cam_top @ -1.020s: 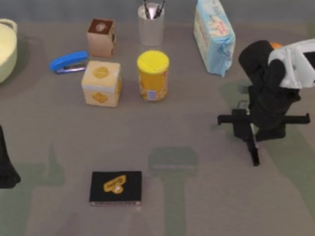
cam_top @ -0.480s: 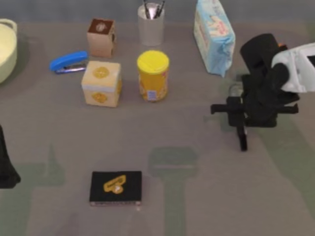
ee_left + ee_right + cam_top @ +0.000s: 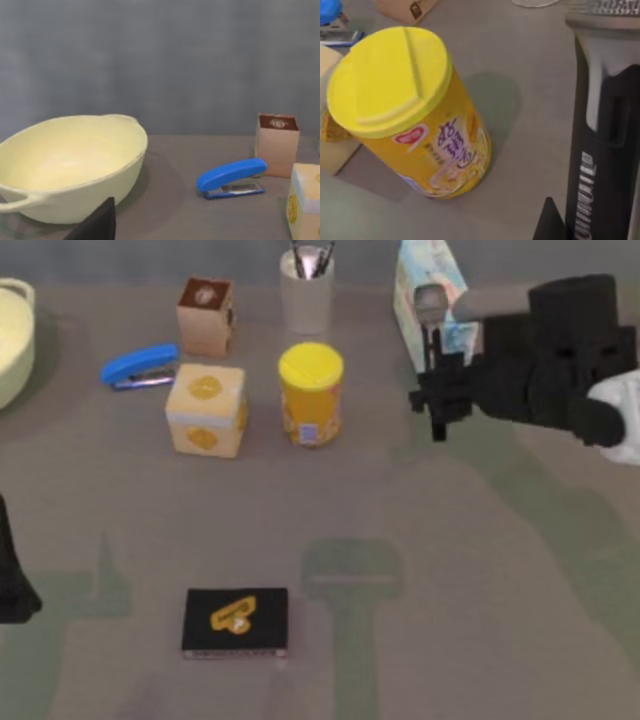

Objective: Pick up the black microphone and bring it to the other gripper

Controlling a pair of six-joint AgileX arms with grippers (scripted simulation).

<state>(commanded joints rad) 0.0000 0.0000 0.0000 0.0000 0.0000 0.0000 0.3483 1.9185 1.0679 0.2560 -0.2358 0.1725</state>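
The black microphone (image 3: 434, 350) hangs off the table at the back right, in front of the pale blue pack. Its silver mesh head (image 3: 430, 300) points toward the far edge. My right gripper (image 3: 438, 400) is shut on its black body. In the right wrist view the microphone (image 3: 605, 130) fills the right side, with one black finger (image 3: 549, 222) beside it. The other gripper, my left gripper (image 3: 12, 585), is parked at the table's left edge. Only one dark fingertip (image 3: 97, 225) of it shows in the left wrist view.
A yellow can (image 3: 311, 393), a tan box (image 3: 206, 410), a brown box (image 3: 206, 316), a blue stapler (image 3: 140, 366) and a white cup (image 3: 307, 288) stand at the back. A cream bowl (image 3: 10, 340) is far left, a pale blue pack (image 3: 425, 280) back right, a black box (image 3: 236, 623) near the front.
My right arm has risen and swung toward the back of the table with the microphone in its gripper. The microphone's mesh head now shows by the blue pack. The left arm is still.
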